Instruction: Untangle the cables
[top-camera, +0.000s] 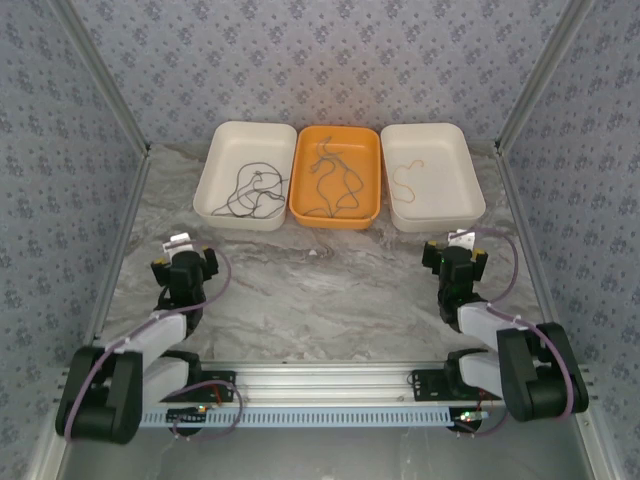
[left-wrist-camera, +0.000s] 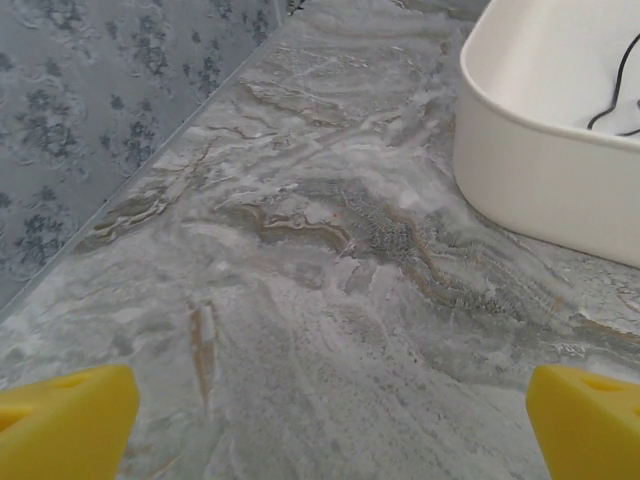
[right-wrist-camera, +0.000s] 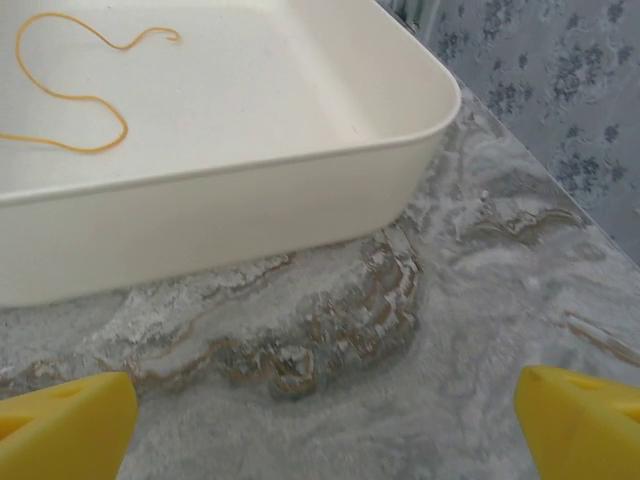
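Note:
A tangle of dark and blue-green cables (top-camera: 332, 178) lies in the orange tray (top-camera: 300, 205) at the back centre. Dark cables (top-camera: 248, 192) lie loose in the left white tray (top-camera: 213, 165), and one edge of them (left-wrist-camera: 612, 108) shows in the left wrist view. A single tan cable (top-camera: 404, 180) (right-wrist-camera: 72, 98) lies in the right white tray (top-camera: 468, 175). My left gripper (top-camera: 183, 244) (left-wrist-camera: 335, 430) hovers open over bare table, short of the left tray (left-wrist-camera: 540, 175). My right gripper (top-camera: 459, 240) (right-wrist-camera: 325, 425) is open too, just in front of the right tray (right-wrist-camera: 250, 205), holding nothing.
The three trays stand side by side along the back of the marble table (top-camera: 320, 290). Patterned walls (top-camera: 60, 180) close in the left, right and back. Purple arm cables (top-camera: 505, 285) loop beside each arm. An aluminium rail (top-camera: 330, 380) runs along the near edge.

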